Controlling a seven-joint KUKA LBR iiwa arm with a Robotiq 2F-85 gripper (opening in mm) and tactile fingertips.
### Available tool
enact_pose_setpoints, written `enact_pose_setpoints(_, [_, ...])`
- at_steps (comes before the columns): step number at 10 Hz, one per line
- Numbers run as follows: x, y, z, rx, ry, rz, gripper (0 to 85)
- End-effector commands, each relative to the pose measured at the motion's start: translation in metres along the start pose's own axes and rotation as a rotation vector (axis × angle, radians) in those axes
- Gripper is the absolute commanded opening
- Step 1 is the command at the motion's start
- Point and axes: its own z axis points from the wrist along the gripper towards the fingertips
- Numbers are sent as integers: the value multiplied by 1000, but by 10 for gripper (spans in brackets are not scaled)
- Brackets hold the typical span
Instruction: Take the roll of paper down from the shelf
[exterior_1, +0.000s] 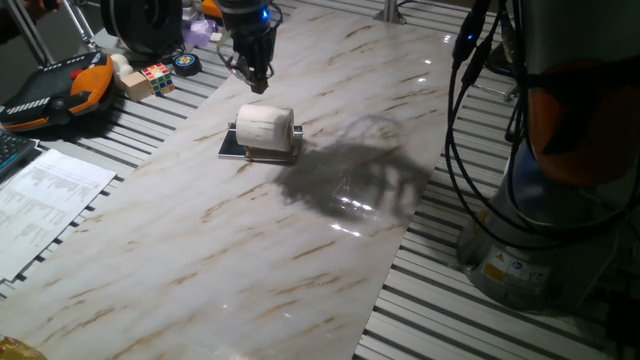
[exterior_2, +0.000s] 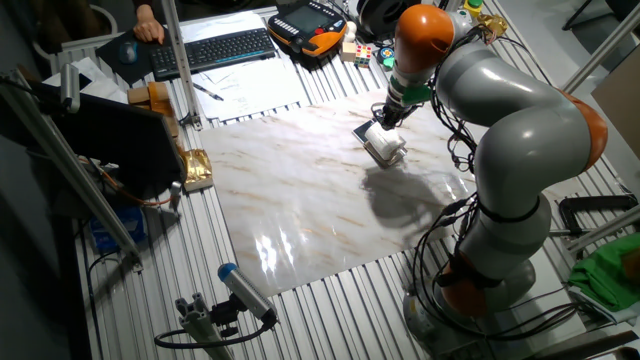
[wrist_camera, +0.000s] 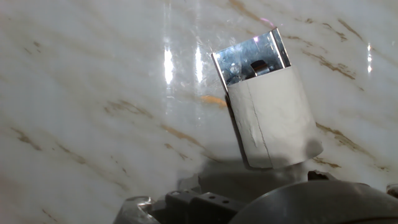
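Observation:
The roll of paper (exterior_1: 265, 125) is a small white cylinder lying on its side on the shelf (exterior_1: 236, 148), a low rack with a dark base and chrome rails, on the marble tabletop. In the other fixed view the roll (exterior_2: 386, 146) and shelf (exterior_2: 362, 131) sit just below the hand. My gripper (exterior_1: 258, 84) hangs above and just behind the roll, clear of it and holding nothing; its fingers taper together and look shut. The hand view shows the roll (wrist_camera: 273, 118) lying on the shiny shelf (wrist_camera: 249, 59), with only the gripper's dark body (wrist_camera: 205, 199) along the bottom edge.
A teach pendant (exterior_1: 55, 90), a Rubik's cube (exterior_1: 158, 76) and small toys lie at the far left. Printed paper sheets (exterior_1: 45, 195) lie left of the marble top (exterior_1: 250, 260). The arm's base and cables (exterior_1: 540, 200) stand at the right.

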Motion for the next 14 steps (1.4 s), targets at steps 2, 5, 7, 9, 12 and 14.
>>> enact_pose_setpoints(2, [-3,-3,7,19,-13,-59,7])
enact_pose_setpoints(5, [-8,-14,22,-16,-12,-127,7])
enact_pose_setpoints(7, [-12,-20,29,-13,-11,-158,7])
enact_pose_setpoints(9, [-17,-24,35,-16,-11,-175,7])
enact_pose_setpoints(12, [-20,-26,45,-22,-23,-176,7])
enact_pose_setpoints(14, [-23,-31,52,-30,-24,-185,7])
